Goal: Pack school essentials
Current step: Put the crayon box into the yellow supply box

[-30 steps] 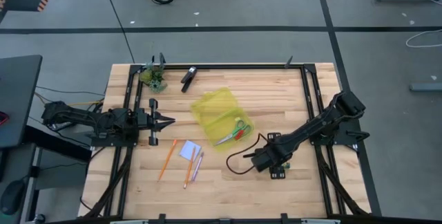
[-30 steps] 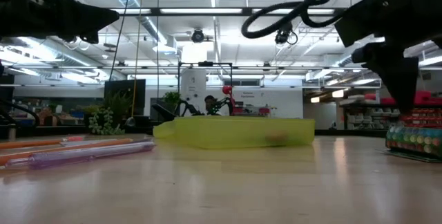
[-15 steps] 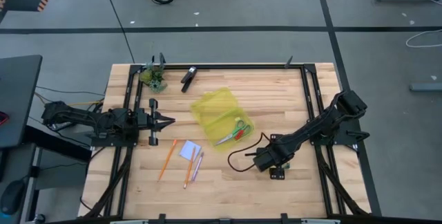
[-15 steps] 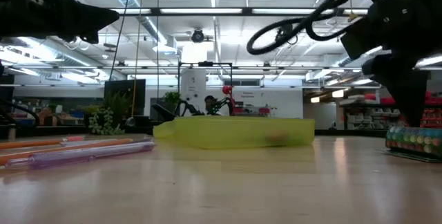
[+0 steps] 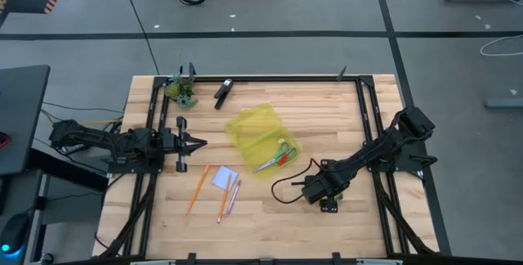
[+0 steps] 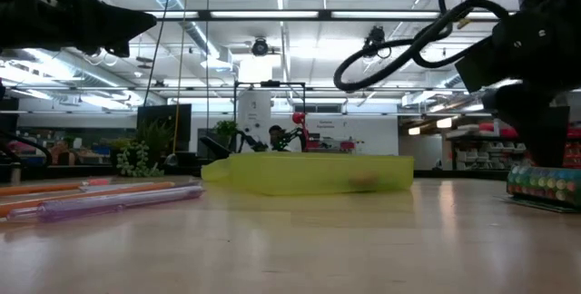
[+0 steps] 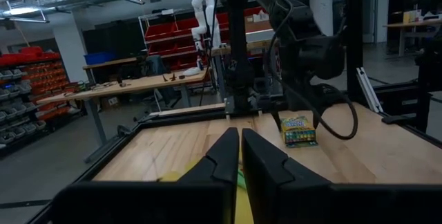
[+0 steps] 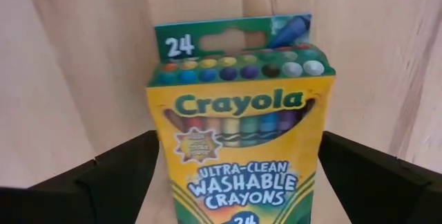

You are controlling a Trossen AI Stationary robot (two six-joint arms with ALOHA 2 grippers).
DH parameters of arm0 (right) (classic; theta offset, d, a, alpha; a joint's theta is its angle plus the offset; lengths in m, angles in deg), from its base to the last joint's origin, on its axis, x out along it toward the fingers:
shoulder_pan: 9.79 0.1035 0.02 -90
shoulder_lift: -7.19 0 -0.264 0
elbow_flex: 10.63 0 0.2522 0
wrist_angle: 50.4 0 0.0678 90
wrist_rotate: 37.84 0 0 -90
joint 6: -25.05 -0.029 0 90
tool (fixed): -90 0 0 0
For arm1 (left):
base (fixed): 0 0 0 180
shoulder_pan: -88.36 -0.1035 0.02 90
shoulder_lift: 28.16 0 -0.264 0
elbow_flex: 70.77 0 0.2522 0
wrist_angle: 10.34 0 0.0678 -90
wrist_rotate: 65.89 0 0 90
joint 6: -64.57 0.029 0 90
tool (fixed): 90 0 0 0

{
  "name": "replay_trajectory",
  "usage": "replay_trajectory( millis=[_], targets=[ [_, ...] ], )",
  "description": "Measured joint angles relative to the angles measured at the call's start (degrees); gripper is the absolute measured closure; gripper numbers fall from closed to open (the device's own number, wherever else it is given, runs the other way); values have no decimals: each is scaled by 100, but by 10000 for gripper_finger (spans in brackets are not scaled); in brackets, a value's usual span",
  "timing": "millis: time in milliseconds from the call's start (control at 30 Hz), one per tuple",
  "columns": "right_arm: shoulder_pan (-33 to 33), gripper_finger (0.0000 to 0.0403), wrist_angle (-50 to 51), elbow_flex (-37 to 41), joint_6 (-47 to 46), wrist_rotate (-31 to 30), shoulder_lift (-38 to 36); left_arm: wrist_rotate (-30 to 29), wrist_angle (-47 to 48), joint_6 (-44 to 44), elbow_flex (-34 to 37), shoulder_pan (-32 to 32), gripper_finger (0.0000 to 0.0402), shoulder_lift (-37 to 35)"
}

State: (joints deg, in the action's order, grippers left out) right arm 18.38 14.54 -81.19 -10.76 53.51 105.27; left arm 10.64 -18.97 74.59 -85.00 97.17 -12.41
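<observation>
Right gripper [image 5: 328, 200] poised over crayon box [image 8: 238, 124]

Your wide-spread fingers straddle the box, lying flat at the table's four o'clock, long axis running between them; left gripper [image 7: 239, 156], fingers narrow, waits at nine o'clock.

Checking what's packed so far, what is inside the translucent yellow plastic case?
Green-handled scissors lie in the translucent yellow plastic case, with a small red item beside them, too small to identify. Nothing else shows through.
</observation>
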Motion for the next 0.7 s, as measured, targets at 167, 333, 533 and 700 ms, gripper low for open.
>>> replay_trajectory(
  millis=[167, 333, 533, 700],
  targets=[
    [68, 3, -249, 246, -108, -43, 0, 0, 0, 0, 0, -1, 368, 0],
    [168, 3, -484, 427, -129, -144, -9, 1, 0, 0, 0, -1, 366, 0],
    [171, 11, -523, 458, -122, -149, -17, 1, -2, 0, 0, -1, 374, 0],
    [170, 23, -530, 458, -15, -146, -15, -1, -2, 0, 0, 1, 376, 0]
  ],
)
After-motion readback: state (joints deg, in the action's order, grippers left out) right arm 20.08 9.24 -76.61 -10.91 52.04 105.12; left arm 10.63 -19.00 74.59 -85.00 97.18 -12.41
